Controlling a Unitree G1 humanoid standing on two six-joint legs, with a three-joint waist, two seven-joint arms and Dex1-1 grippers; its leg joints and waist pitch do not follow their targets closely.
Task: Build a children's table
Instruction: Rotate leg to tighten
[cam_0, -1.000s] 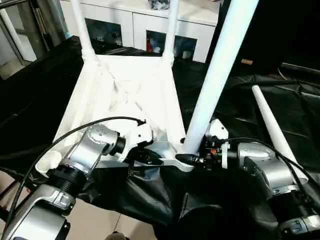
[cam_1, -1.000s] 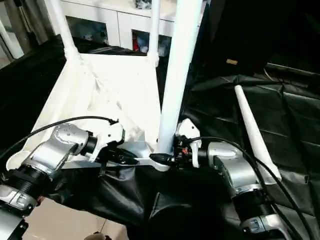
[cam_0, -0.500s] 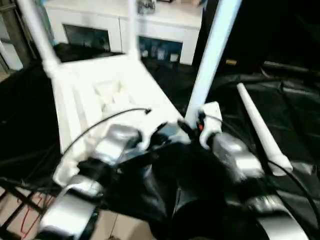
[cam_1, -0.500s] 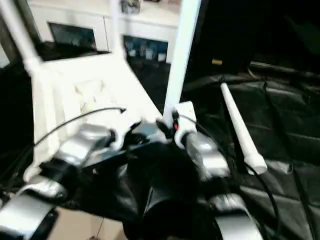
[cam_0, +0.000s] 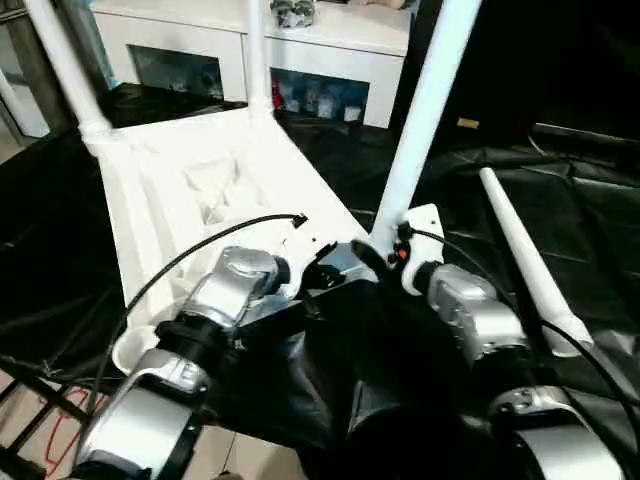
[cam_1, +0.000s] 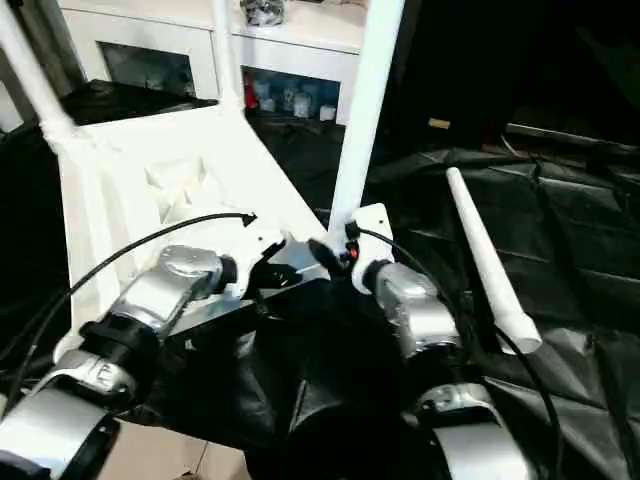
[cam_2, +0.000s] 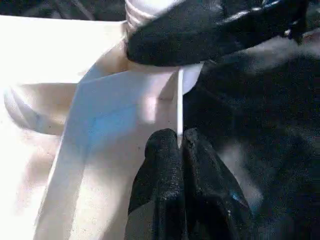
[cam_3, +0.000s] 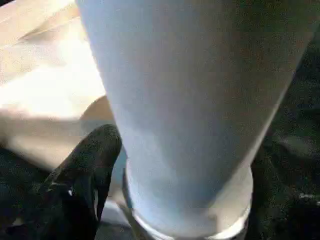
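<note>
The children's table lies upside down: a white ribbed tabletop (cam_0: 200, 180) with two legs (cam_0: 65, 65) (cam_0: 257, 50) upright in its far corner sockets. A third leg (cam_0: 425, 110) stands in the near right socket. My right gripper (cam_0: 378, 255) is at that leg's base, open, with the tube between its fingers; one black finger (cam_3: 95, 165) shows beside the leg's collar. My left gripper (cam_2: 178, 137) is shut on the tabletop's thin near rim, close to that corner. The fourth leg (cam_0: 525, 255) lies loose on the black cloth to the right. The near left socket (cam_0: 135, 350) is empty.
The black-draped work table (cam_0: 570, 180) carries everything; its near edge drops to the floor (cam_0: 40, 420) at the lower left. A white cabinet (cam_0: 330, 60) stands behind the table. My two silver forearms crowd the near edge.
The whole picture has swung, so the camera has moved. Both grippers stay at the near right corner. The right gripper's fingers now stand wider around the third leg.
</note>
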